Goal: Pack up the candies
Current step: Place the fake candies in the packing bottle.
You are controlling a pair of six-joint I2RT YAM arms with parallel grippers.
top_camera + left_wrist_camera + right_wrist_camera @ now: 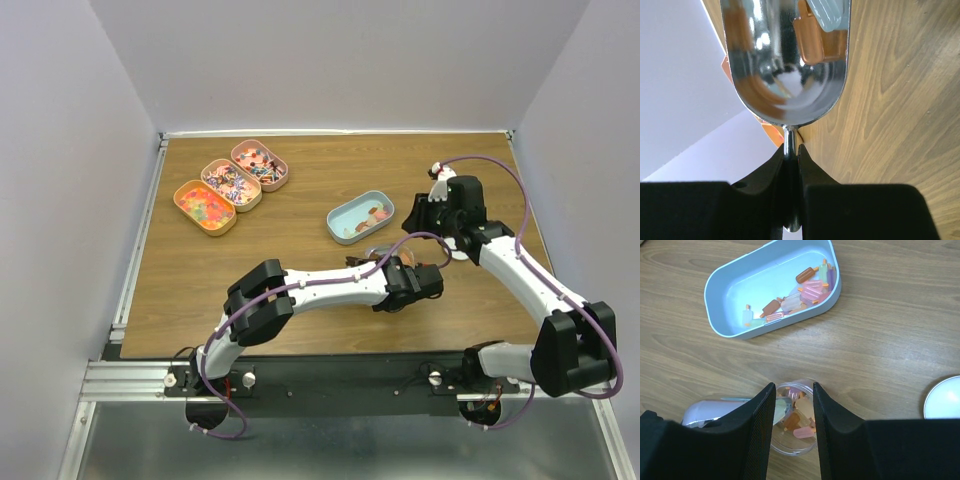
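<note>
My left gripper (791, 150) pinches the scoop (785, 75) by its thin handle to tip candies (805, 432) into the clear cup (785, 444), which my right gripper (793, 392) hovers near, empty, beside the blue tin (720, 285), right of the table's (890, 330) middle.

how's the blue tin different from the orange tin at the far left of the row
The blue tin holds a few candies along one side, its floor mostly bare; the orange tin is filled across. The blue tin stands alone mid-table; the orange tin ends a row of three. Both are oval and lidless.
</note>
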